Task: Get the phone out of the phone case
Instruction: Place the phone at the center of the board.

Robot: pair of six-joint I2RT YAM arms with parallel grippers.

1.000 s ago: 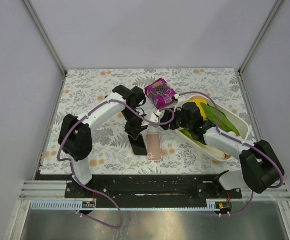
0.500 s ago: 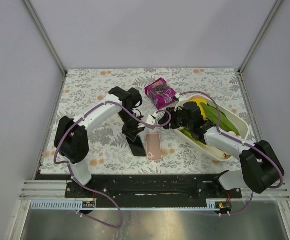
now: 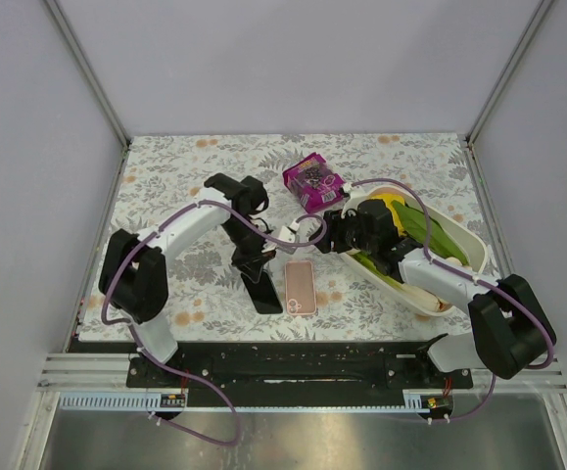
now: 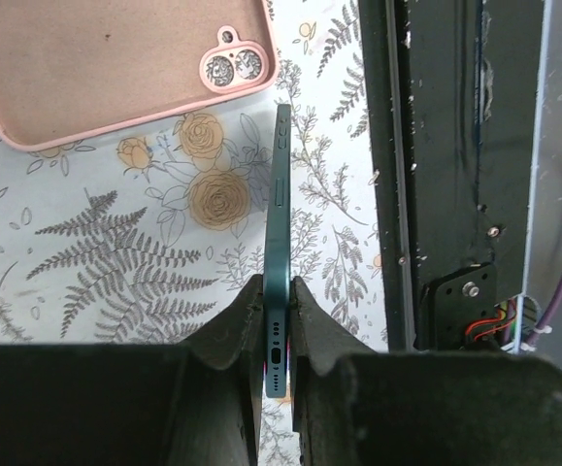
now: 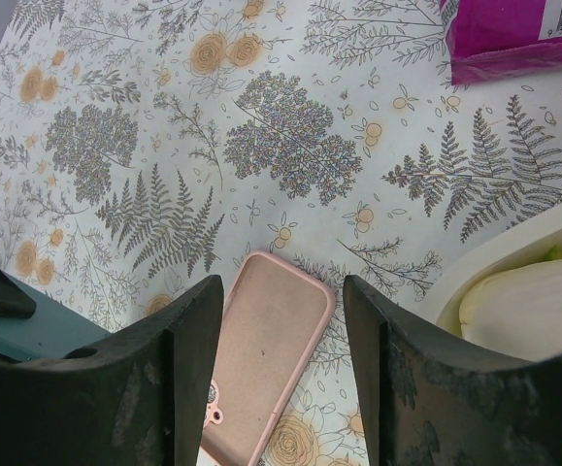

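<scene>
Left wrist view: we see the left hand [image 4: 277,325] clamped tight on the dark teal phone [image 4: 280,223], edge-on over the floral surface [image 4: 115,252]. The pink phone case [image 4: 115,68] lies flat just right, apart. The right hand [image 5: 282,291] hangs half open above the case, holding nothing.
</scene>
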